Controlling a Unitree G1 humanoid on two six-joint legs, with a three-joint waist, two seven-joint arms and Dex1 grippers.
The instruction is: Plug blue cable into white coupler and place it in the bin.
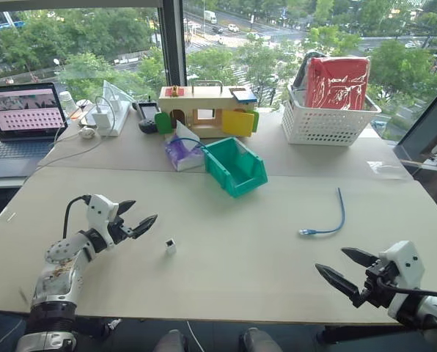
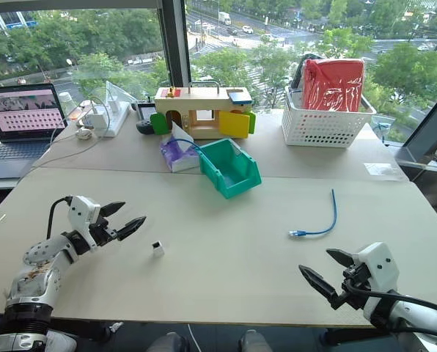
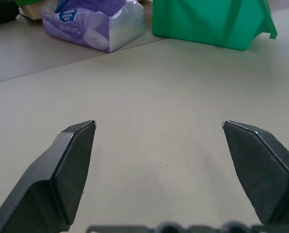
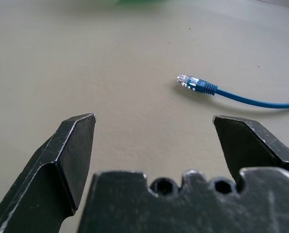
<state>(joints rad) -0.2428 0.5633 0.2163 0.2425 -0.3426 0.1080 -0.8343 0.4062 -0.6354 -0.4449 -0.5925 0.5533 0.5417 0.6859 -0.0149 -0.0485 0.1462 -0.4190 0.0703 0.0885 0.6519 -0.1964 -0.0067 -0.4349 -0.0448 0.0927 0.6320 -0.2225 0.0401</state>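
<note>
Both pincers released, nothing grasped.
Left pincer [image 1: 136, 218] hovers near the white coupler [image 1: 171, 246]; right pincer [image 1: 344, 270] hovers near the blue cable [image 1: 328, 220] on the tabletop [image 1: 240, 242]. The bin [image 1: 235, 166] stands farther back, centre.

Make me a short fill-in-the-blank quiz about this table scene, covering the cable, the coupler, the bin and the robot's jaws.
1. The blue cable lies on the table nearer the robot's ____ gripper.
2. The white coupler stands closest to the ____ gripper.
3. The jaws of both grippers are ____.
4. Right beside the teal bin sits a purple pack of ____.

Missing words: right; left; open; tissues
</note>
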